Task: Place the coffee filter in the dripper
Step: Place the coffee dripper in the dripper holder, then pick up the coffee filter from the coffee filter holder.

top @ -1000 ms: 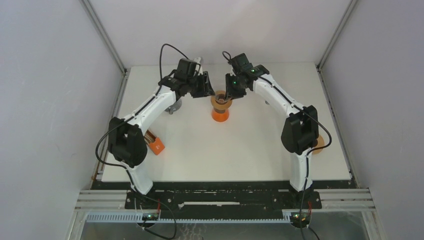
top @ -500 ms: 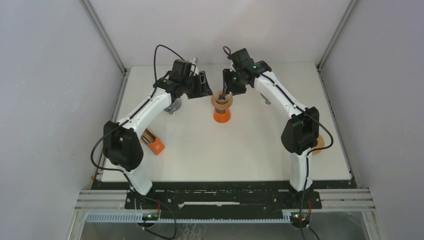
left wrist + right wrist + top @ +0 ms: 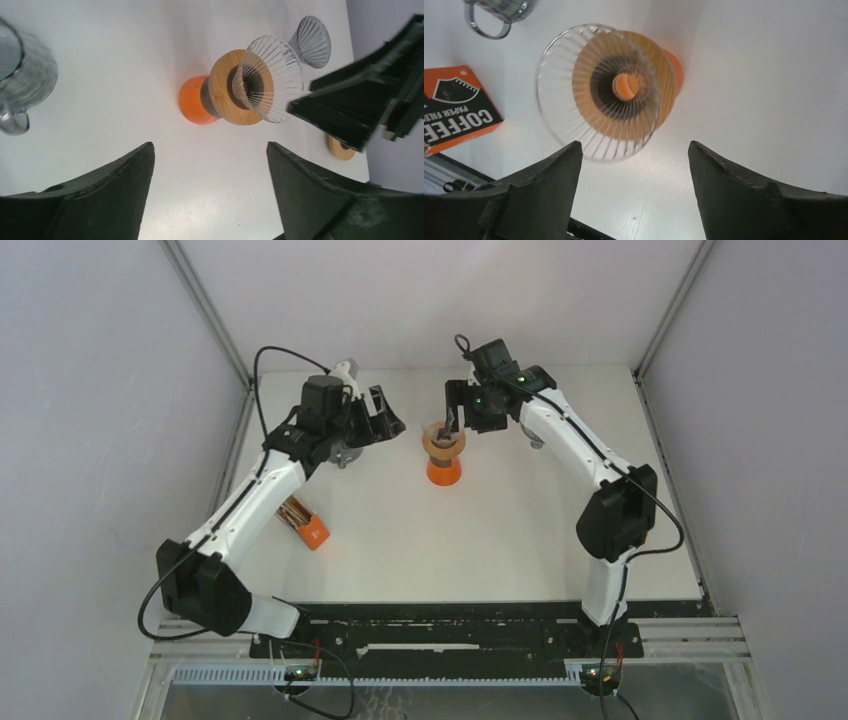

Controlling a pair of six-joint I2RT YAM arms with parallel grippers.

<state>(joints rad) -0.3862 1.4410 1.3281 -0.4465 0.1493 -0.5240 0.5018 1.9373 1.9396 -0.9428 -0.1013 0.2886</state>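
White table (image 3: 520,540): we see the dripper (image 3: 443,445) standing upright, the right gripper (image 3: 635,145) above it and the left gripper (image 3: 210,146) off to its side, both spread wide and empty; the coffee filter box (image 3: 308,525) lies leftward.

On white table (image 3: 450,540): clear glass jug (image 3: 20,75) far left; orange box (image 3: 454,107) printed COFFEE, lying flat; ribbed glass cone (image 3: 311,45), wooden disc (image 3: 341,148) at right.

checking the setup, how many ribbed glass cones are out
2. One cone sits in the wooden collar on the orange stand, mid-table; the other cone rests on the table right of it. More may be hidden from view.
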